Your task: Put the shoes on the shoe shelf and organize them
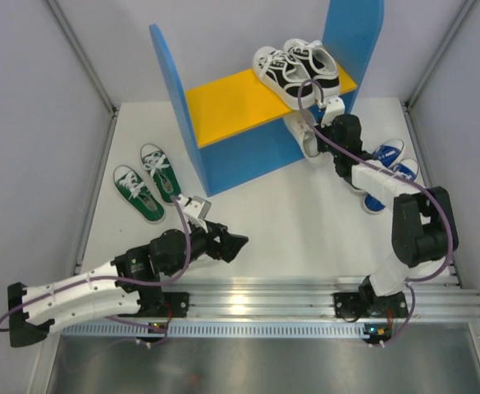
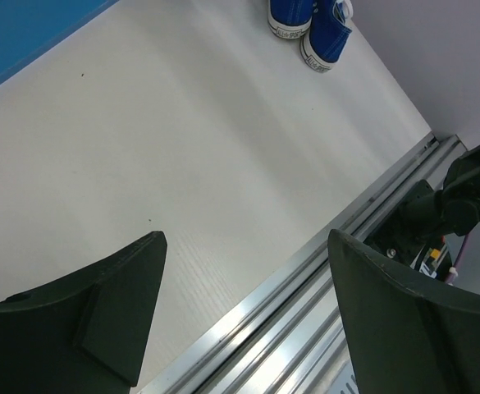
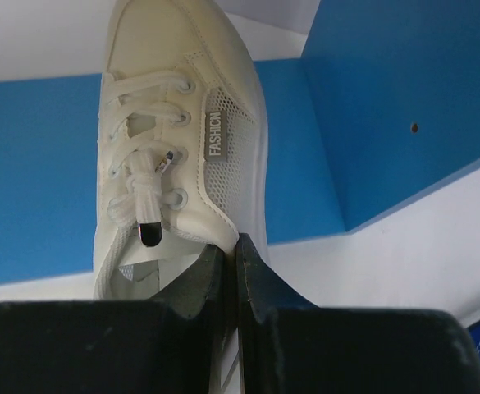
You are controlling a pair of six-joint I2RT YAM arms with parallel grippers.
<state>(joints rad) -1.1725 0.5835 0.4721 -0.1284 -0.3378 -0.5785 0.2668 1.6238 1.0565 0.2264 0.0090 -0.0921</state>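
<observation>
**White shoe (image 3: pixel 182 123) gripped at the shoe shelf (image 1: pixel 231 103)**
Green pair (image 1: pixel 148 182) lies near the bench's (image 1: pixel 289 222) left edge. Left fingers (image 2: pixel 112 308) are spread wide and hold nothing. Right fingers (image 3: pixel 256 287) pinch the white shoe's heel collar, tag (image 3: pixel 215 134) reading "FASHION", under the shelf's right end. Blue pair (image 1: pixel 390 153) lies by the right edge.

Pale grey walls (image 1: pixel 223 33) on three sides, plain and matte, meeting at the back corners behind slim metal posts (image 1: pixel 80 57). Below, a white table (image 1: pixel 289 222), smooth, faintly ribbed up close, lit softly and evenly with only weak shadows. Along the near edge, a grooved aluminium rail (image 1: pixel 256 300) with a bright glare near its middle. Nearer than that, a brushed steel sheet (image 1: pixel 264 365), dull and streaked.
</observation>
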